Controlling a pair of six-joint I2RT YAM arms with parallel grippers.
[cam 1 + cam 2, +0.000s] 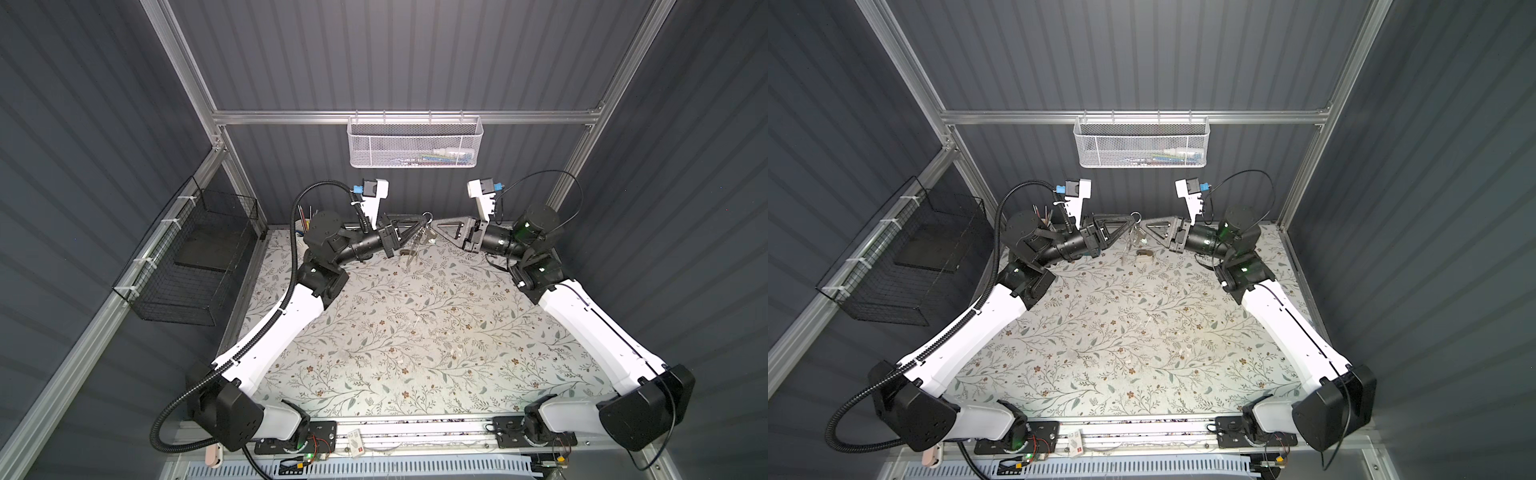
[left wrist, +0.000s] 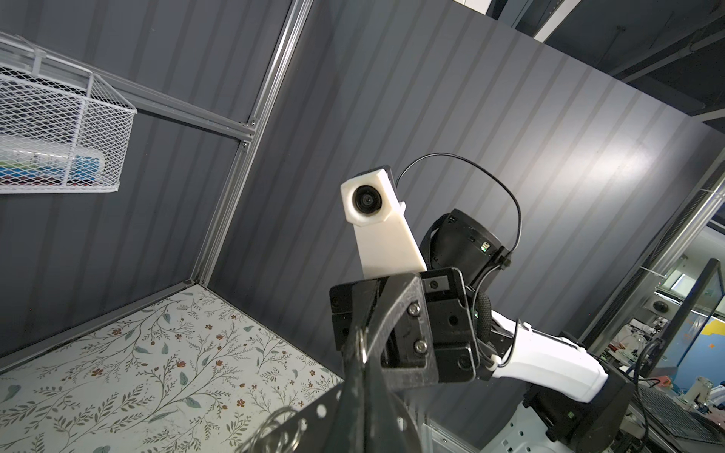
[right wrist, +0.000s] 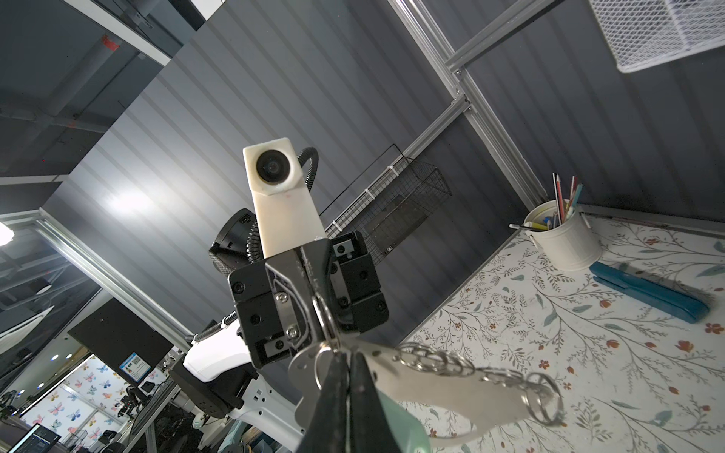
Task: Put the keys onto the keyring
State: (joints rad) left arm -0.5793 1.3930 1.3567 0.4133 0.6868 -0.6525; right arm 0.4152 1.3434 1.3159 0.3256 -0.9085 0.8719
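Your left gripper [image 1: 419, 230] and right gripper [image 1: 433, 228] meet tip to tip, up in the air over the far end of the table [image 1: 415, 332]. Your left jaws are pressed tight on the keyring [image 3: 451, 388], which hangs between the two tips with little wire rings along one edge. Your right jaws are pressed together too, right beside the green tag of the keys [image 3: 400, 427], but you cannot tell if they pinch it.
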